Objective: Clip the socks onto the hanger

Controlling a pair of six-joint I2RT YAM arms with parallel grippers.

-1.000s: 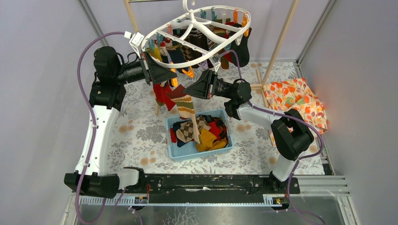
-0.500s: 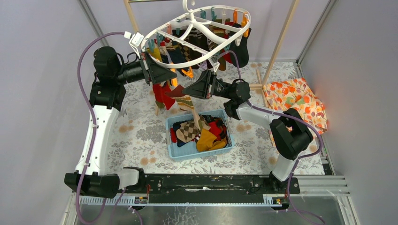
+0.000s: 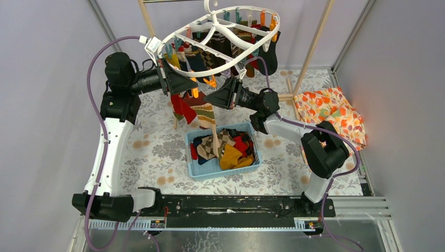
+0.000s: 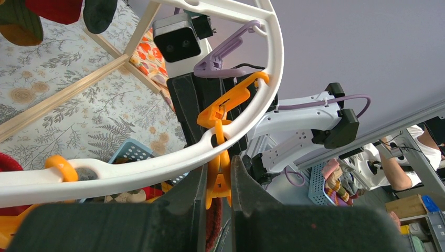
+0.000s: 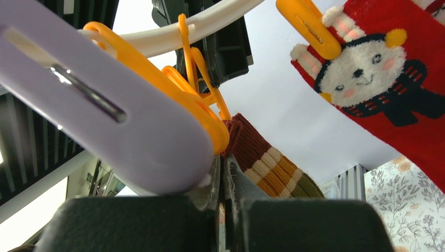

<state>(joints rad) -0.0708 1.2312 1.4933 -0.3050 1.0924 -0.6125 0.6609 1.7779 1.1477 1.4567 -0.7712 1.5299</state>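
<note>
Just under the near rim of the white oval plastic hanger [image 4: 157, 164], the orange plastic clip [image 4: 233, 94] is pinched by the left gripper [image 4: 218, 170] and should be squeezed wide open, so the striped brown-and-tan knit sock [image 5: 267, 165], nipped in the pressed-together right gripper [image 5: 224, 173], can be seated deep between the clip's tips.
</note>
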